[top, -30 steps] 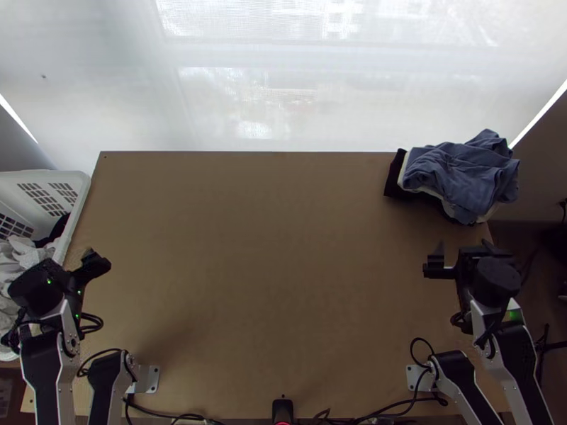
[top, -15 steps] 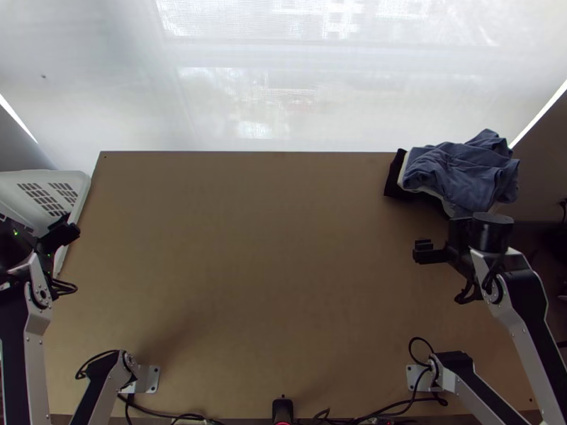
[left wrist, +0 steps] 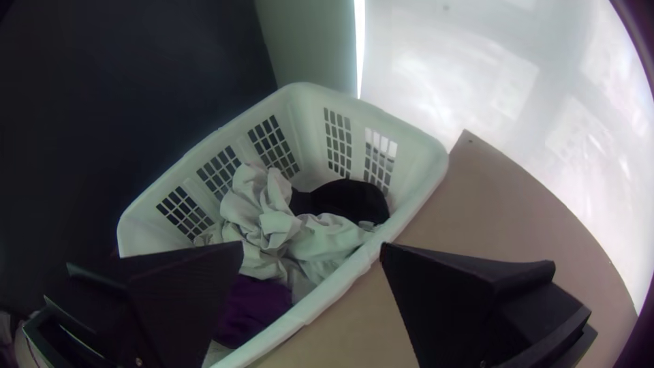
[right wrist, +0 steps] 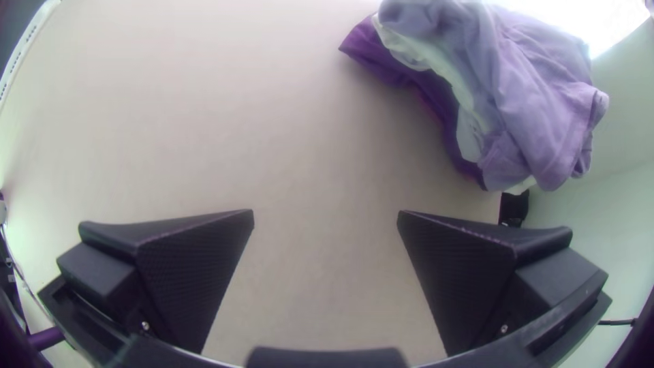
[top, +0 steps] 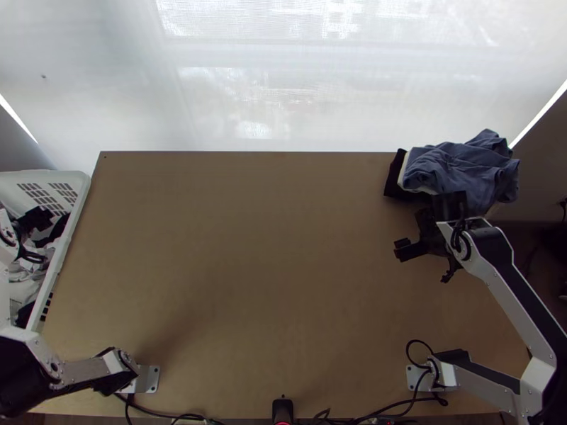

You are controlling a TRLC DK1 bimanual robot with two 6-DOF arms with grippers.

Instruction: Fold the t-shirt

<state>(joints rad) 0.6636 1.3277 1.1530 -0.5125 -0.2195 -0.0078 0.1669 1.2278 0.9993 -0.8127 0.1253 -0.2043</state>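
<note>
Several garments (left wrist: 276,221) bunched beneath left pincer (top: 37,218).

In the top view, the left arm's flat-fingered black gripper (top: 39,218) leaves the left edge of the light wooden table (top: 234,248) and is now over the white plastic laundry basket (top: 81,188). The right arm's matching black gripper (top: 410,234) moves farther up the table, its wrist now overlapping the near edge of the crumpled blue cloth (top: 461,170).
</note>
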